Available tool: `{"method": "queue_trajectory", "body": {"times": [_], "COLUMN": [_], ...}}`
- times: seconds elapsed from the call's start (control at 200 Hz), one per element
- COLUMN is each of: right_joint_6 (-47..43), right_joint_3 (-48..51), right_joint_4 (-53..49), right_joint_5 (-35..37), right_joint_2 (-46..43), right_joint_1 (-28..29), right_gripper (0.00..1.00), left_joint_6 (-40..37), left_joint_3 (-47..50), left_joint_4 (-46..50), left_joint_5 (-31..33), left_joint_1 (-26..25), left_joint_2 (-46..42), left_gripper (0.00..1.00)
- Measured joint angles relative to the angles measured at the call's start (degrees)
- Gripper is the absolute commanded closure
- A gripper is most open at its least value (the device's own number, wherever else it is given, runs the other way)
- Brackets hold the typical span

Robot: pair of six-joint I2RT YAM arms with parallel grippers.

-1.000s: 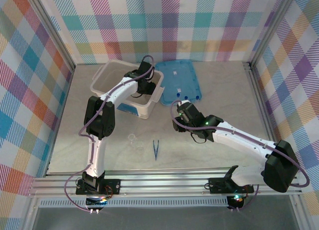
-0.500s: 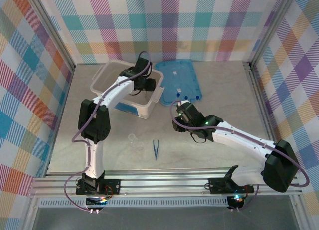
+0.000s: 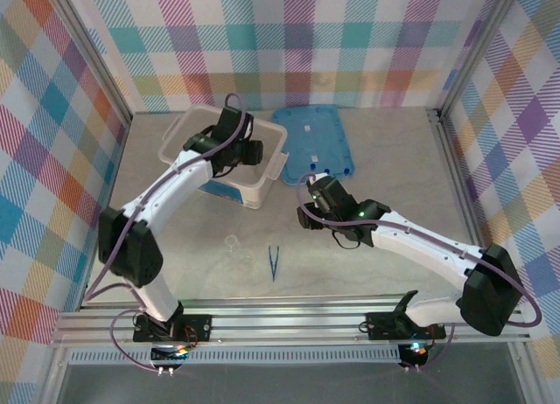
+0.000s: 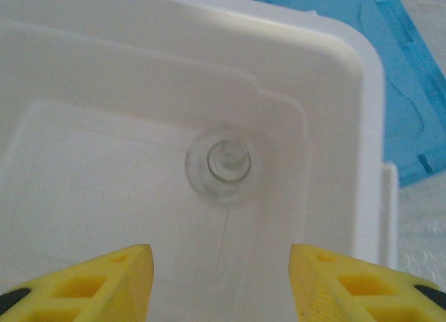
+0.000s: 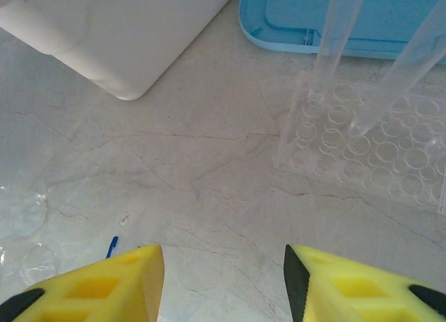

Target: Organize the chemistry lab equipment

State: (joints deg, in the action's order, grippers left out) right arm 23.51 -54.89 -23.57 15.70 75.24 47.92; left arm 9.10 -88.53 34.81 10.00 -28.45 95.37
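Left pincer [image 4: 219, 259] spread wide, empty, over white tub [image 4: 334, 92]. Small glass beaker [image 4: 218, 165] upright on the tub floor, just ahead of it. Right pincer [image 5: 223, 256] spread wide, empty, above counter [image 5: 209, 162]. Clear rack [image 5: 369, 155] with two tubes [image 5: 334, 36] ahead-right. Tweezers [image 3: 274, 261] just to its left. Blue lid [image 5: 390, 15] farther ahead.
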Motion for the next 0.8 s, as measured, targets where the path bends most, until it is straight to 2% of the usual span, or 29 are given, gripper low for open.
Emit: {"method": "queue_trajectory", "body": {"times": [0.225, 0.34, 0.445, 0.8], "right_joint_6": [-1.6, -2.3, -3.1, -4.6], "right_joint_3": [0.0, -0.4, -1.5, -6.9], "right_joint_4": [0.6, 0.7, 0.9, 1.7], "right_joint_5": [-0.4, -0.6, -1.0, -3.0], "right_joint_2": [1.6, 2.6, 3.8, 10.2], "right_joint_1": [0.3, 0.6, 0.8, 2.5], "right_gripper": [0.50, 0.49, 0.49, 0.40], "left_joint_6": [2.1, 3.7, 5.7, 14.1], "left_joint_3": [13.3, 18.2, 22.2, 35.3], "left_joint_4": [0.0, 1.9, 3.7, 7.7], "left_joint_5": [4.8, 8.3, 10.1, 13.7], "left_joint_1": [-6.7, -10.8, -13.6, -17.4], "left_joint_2": [-14.2, -18.8, -21.9, -30.7], "left_gripper": [0.44, 0.38, 0.37, 0.38]}}
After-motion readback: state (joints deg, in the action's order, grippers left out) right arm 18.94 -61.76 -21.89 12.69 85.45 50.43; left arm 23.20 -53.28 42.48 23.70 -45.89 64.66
